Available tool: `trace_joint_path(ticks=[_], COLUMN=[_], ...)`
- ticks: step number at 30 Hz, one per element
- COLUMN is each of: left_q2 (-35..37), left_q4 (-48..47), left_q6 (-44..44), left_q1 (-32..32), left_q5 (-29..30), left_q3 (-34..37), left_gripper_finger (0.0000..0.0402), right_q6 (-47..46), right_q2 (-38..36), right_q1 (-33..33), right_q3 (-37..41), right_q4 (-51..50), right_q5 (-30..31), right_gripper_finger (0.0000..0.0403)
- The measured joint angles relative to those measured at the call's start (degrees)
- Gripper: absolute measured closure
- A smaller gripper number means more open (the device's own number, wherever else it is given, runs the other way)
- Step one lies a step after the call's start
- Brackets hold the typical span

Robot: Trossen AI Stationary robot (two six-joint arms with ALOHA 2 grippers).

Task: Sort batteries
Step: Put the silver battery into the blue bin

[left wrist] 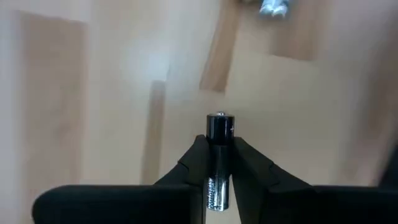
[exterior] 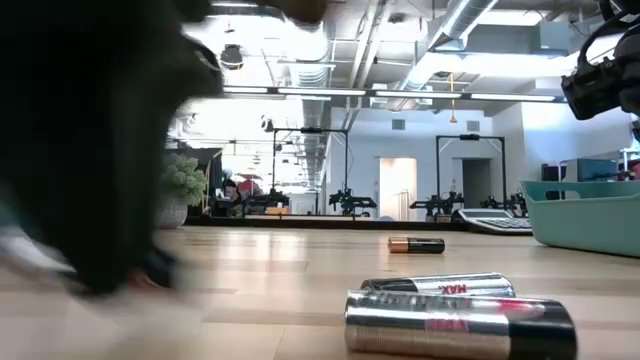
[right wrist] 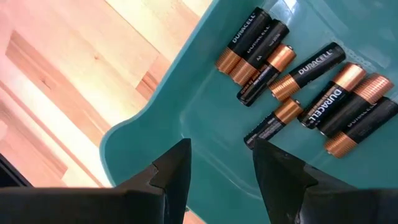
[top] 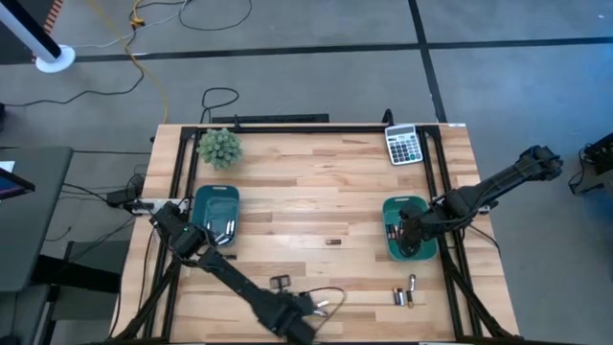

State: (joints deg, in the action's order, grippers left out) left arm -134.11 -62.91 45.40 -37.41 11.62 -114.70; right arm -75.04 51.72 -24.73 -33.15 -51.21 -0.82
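Silver and black, a single battery (left wrist: 218, 158) is sitting pinched between the fingers of the left claw (top: 321, 305), low over the near edge of the bench (top: 316, 192), with its capped end poking out past the fingertips. The grip is looking centred, which is what this step wants: the cell is lining up along the fingers, not skewed across them.

From here I'd judge the job is a lift and a carry to the left teal bin (top: 215, 213), where a few silvery cells are already lying. Doing it well means rising straight before swinging, since a slim round cell can roll out of a two-finger pinch if it is dragged along the wood.

Over on the other side, the right claw (right wrist: 221, 163) is hanging above the right teal bin (top: 410, 228) with its fingers spread and nothing between them, looking down on the copper-topped cells (right wrist: 298, 93) piled inside.

Work is remaining: one dark-and-copper cell (top: 332, 243) is lying alone mid-bench, and a small group of cells (top: 406, 291) is lying towards the near right edge. A calculator (top: 403, 145) and a small plant (top: 219, 148) are standing at the far side, well clear of it all.
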Motion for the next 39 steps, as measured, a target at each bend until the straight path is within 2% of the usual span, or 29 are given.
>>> trace_joint_path(ticks=[4, 7, 10, 14, 17, 21, 24, 28, 32, 39], left_q2=[7.3, 13.1, 21.3, 34.9, 45.3, 59.9, 69.8, 80.0, 85.4, 85.3], left_q4=[-7.0, -8.2, -5.3, 1.7, 7.6, 11.0, 10.9, 10.7, 9.8, 12.6], left_q6=[0.9, 1.5, 2.8, 6.1, 11.0, 19.6, 22.4, 19.4, 15.3, 4.7], left_q1=[-1.6, -1.4, -0.6, 1.0, 3.2, 7.4, 11.3, 16.4, 22.1, 32.0], left_q5=[9.5, 15.3, 16.8, 17.5, 16.1, 12.4, 10.3, 8.0, 5.0, -1.1], left_q3=[0.3, 5.9, 15.9, 33.4, 47.5, 62.8, 70.4, 77.4, 82.6, 89.0], left_gripper_finger=[0.0365, 0.0365, 0.0365, 0.0365, 0.0365, 0.0365, 0.0365, 0.0365, 0.0365, 0.0365], right_q6=[-0.3, -1.7, -3.2, -4.8, -6.7, -9.4, -12.0, -15.7, -18.9, -19.6], right_q2=[0.0, 0.0, 0.0, 0.0, 0.0, 0.0, 0.0, 0.2, 1.3, 4.0], right_q1=[0.0, 0.1, 0.1, 0.1, 0.1, 0.1, 0.1, 0.1, 0.1, 0.1], right_q3=[0.0, 0.0, 0.0, 0.0, 0.0, 0.0, 0.0, 0.0, 0.0, 0.0], right_q4=[1.7, 2.7, 4.2, 5.4, 5.8, 6.7, 7.2, 7.2, 7.6, 10.5], right_q5=[0.0, 1.2, 2.4, 2.6, 2.7, 2.7, 3.7, 5.1, 5.6, 5.6], right_gripper_finger=[0.0216, 0.0216, 0.0216, 0.0216, 0.0216, 0.0216, 0.0216, 0.0216, 0.0216, 0.0216])
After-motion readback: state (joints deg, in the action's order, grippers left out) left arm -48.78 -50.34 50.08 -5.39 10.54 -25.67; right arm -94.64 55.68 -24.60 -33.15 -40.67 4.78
